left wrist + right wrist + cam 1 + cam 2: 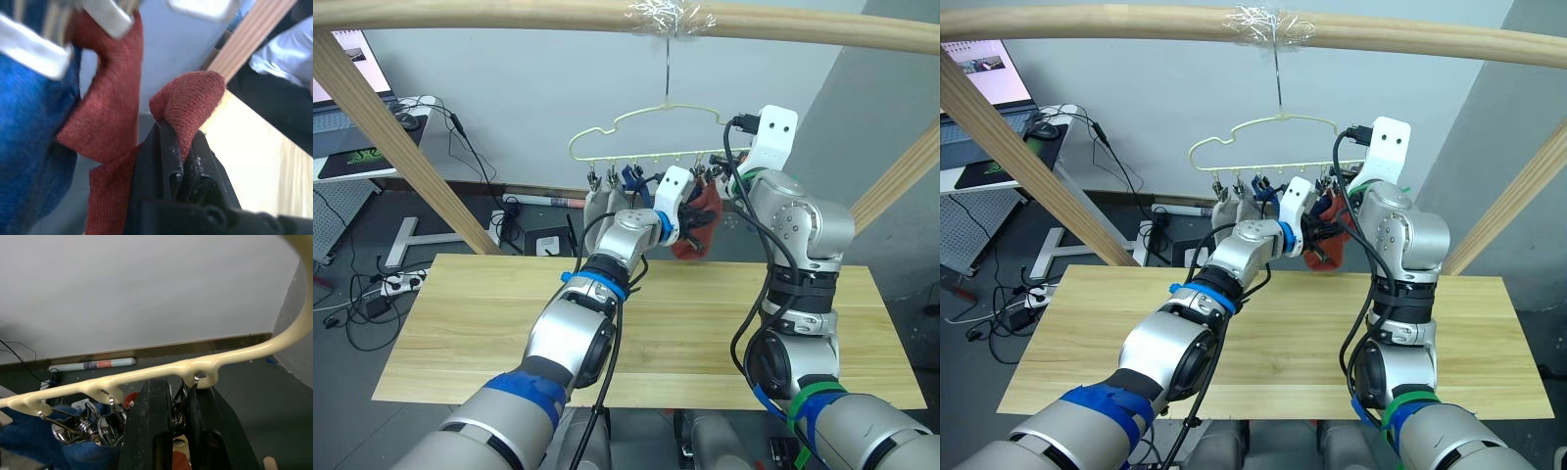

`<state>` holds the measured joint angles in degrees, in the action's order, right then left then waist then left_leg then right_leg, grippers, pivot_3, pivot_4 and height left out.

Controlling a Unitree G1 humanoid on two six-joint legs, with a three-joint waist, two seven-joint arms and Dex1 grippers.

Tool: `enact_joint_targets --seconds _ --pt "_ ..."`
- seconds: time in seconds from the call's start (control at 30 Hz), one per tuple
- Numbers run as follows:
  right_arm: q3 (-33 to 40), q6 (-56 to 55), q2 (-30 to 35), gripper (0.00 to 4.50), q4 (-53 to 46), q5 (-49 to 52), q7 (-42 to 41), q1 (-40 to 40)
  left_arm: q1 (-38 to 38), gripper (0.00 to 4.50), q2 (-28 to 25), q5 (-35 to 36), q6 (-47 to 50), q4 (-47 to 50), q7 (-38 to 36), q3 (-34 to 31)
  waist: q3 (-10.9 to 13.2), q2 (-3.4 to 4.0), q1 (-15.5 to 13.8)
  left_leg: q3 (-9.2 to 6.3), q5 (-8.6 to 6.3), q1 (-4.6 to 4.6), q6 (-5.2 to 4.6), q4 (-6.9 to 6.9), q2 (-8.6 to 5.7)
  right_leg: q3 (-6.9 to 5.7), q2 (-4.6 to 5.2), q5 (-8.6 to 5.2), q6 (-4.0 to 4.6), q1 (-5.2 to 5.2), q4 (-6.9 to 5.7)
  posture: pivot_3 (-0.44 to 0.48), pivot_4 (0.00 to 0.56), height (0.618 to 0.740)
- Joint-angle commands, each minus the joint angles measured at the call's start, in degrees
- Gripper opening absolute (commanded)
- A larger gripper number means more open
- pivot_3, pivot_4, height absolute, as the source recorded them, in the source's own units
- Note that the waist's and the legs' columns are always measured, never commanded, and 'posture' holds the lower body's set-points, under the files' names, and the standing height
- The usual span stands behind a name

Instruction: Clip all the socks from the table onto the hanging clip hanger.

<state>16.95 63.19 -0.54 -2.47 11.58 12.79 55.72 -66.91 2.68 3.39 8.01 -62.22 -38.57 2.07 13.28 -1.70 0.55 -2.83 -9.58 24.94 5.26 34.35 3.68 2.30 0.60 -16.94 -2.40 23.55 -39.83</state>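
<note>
My left gripper point(180, 161) is closed on a fold of a rust-red sock point(188, 100), the knit bunched up over my fingertips, and I hold it up just under the row of silver clips point(83, 428) on the clip hanger point(646, 132). My right gripper point(177, 396) is up at the hanger's end, its fingers narrow around the last clip below the yellow-green bar; I judge I am pressing that clip open to take the sock. Beside my held sock another rust-red sock point(110, 112) already hangs from a clip, with a blue sock point(29, 142) next to it and light grey socks point(598, 208) further along the row. The hanger hangs by its hook from a taped spot on the wooden pole point(509, 15) above the far edge of the counter point(705, 323). I see no socks left on the counter. The risk, as I judge it, is that the hanger swings freely: a push from either arm could tilt it so the clip slips off my right fingers or closes on air. My grip is on a thin pinch, so the clip may catch only a thin edge and the sock could drop when I let go. I could also knock the neighbouring rust-red sock loose, since it hangs so close.
</note>
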Motion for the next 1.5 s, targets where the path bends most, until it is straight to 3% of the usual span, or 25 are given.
enact_joint_targets --seconds 0.03,0.93,1.13,1.5 --pt "-0.1 0.2 -0.6 0.02 -4.1 0.9 0.2 1.2 -3.0 0.01 0.9 1.5 -1.9 -0.9 1.5 -2.1 0.0 0.0 0.0 0.0 0.0 0.0 0.0 -0.01 0.0 0.0 0.0 0.0 0.0 0.01 0.0 0.046 0.187 0.74" --pt "0.9 1.0 -2.0 0.02 -4.6 0.9 0.8 0.8 -6.4 0.01 3.0 3.5 -0.9 -2.8 1.3 -6.5 0.0 0.0 1.0 0.0 0.0 -0.01 0.0 -0.13 0.0 -0.01 0.0 0.0 0.0 0.01 0.09 0.04 0.185 0.74" --pt "1.2 1.3 -2.5 2.07 -4.9 1.5 0.9 0.8 -6.1 0.0 3.3 3.7 -0.2 -1.9 -1.2 -6.0 0.0 0.0 1.0 0.0 0.0 -0.01 0.0 -0.13 0.0 -0.01 0.0 0.0 0.0 0.01 0.09 0.041 0.184 0.74" --pt "1.0 5.1 -1.7 2.07 -8.5 2.0 -0.1 -1.6 -3.6 0.0 1.9 1.3 -0.5 0.4 -3.6 -2.6 0.0 0.0 1.0 0.0 0.0 -0.01 0.0 -0.13 0.0 -0.01 0.0 0.0 0.0 0.01 0.07 0.034 0.185 0.74"
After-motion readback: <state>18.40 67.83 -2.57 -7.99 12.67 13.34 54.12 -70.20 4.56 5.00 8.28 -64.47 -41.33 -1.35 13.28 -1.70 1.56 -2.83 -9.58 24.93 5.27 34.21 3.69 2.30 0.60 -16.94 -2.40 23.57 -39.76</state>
